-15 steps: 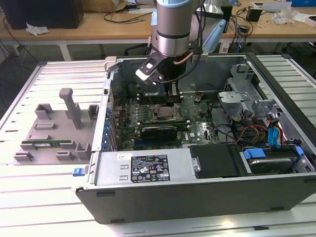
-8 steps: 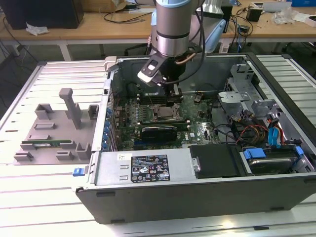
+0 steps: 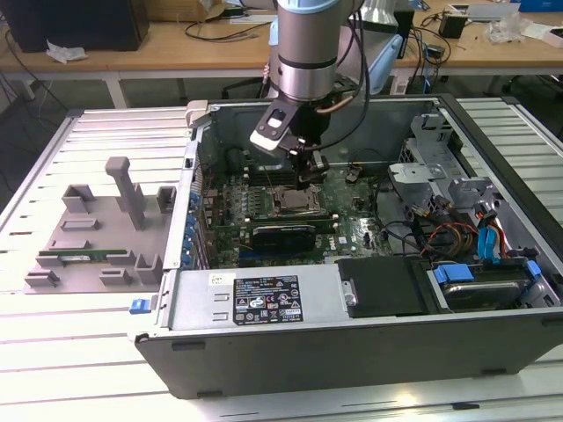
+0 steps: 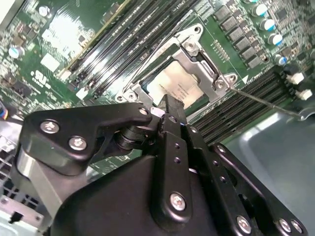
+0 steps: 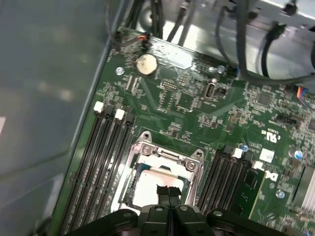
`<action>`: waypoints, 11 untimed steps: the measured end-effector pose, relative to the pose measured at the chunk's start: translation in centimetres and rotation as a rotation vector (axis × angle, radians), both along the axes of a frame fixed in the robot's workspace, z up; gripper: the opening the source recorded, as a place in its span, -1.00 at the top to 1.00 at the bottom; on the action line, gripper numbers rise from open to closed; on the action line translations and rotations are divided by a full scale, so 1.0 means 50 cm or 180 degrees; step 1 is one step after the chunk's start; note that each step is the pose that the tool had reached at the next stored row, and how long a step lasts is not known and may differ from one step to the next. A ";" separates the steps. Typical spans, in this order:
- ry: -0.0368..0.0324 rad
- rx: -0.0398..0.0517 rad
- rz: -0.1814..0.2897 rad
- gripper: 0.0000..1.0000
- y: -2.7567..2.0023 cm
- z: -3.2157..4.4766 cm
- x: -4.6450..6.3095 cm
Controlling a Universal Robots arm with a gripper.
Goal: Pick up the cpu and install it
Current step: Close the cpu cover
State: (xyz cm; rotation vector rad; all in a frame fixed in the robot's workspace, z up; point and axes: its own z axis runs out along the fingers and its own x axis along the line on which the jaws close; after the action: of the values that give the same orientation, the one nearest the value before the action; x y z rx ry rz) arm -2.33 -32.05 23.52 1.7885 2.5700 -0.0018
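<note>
My gripper (image 5: 168, 194), fingers tight together, tip right at the cpu (image 5: 145, 189) inside the socket frame (image 5: 170, 153).

An open case (image 3: 308, 352) lies on a slatted table (image 3: 70, 369). Its green board (image 5: 187, 98) carries a metal socket frame (image 5: 170, 153) flanked by black memory slots (image 5: 103, 147), with a coin cell (image 5: 146, 64) near the board's edge. Cables (image 3: 457, 236) crowd the exterior view's right; on its left, beside the case, a grey jig (image 3: 97, 229) holds a memory stick (image 3: 81, 257).
</note>
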 end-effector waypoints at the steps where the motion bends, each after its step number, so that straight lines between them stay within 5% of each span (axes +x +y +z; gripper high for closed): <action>1: 0.0000 0.0000 0.0058 0.79 0.0000 0.000 0.000; 11: 0.0000 0.0000 0.0770 0.79 0.0000 0.000 -0.002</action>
State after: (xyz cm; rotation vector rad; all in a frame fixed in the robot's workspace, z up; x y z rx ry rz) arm -2.42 -32.05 23.52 1.4651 2.7670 0.0002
